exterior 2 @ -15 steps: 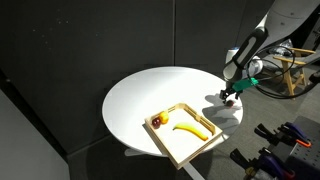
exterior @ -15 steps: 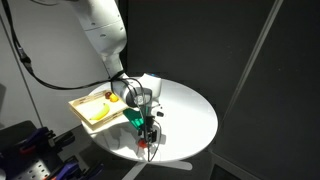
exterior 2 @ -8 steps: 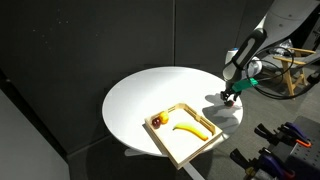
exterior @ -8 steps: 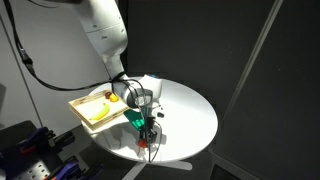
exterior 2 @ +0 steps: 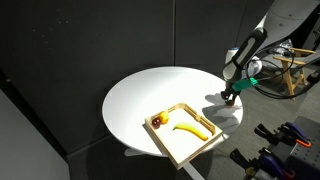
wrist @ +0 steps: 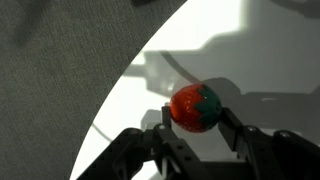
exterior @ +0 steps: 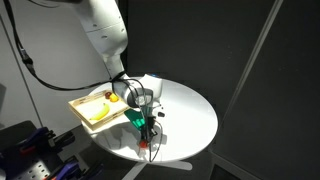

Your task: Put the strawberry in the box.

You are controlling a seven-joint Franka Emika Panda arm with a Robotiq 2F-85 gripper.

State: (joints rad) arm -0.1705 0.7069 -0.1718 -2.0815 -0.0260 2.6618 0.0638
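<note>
The strawberry (wrist: pixel 195 108), red with a green cap, sits on the white table between my gripper's (wrist: pixel 196 116) two dark fingers (wrist: pixel 165 118), which press against both its sides. In both exterior views the gripper (exterior: pixel 146 138) (exterior 2: pixel 229 96) points down at the table's rim, shut on the small red strawberry (exterior: pixel 144 145) (exterior 2: pixel 228 99). The box (exterior: pixel 75 104) (exterior 2: pixel 163 144) is a shallow light-wood tray lying on the table a short way from the gripper.
In the box lie a yellow banana (exterior: pixel 98 110) (exterior 2: pixel 190 128) and two small round fruits (exterior: pixel 113 98) (exterior 2: pixel 157 121). The round white table (exterior: pixel 190 115) (exterior 2: pixel 145 95) ends just beyond the gripper. Dark equipment (exterior 2: pixel 285 135) stands past that edge.
The arm has stayed in place at the table's edge. The fingers have drawn in onto the strawberry; little else differs.
</note>
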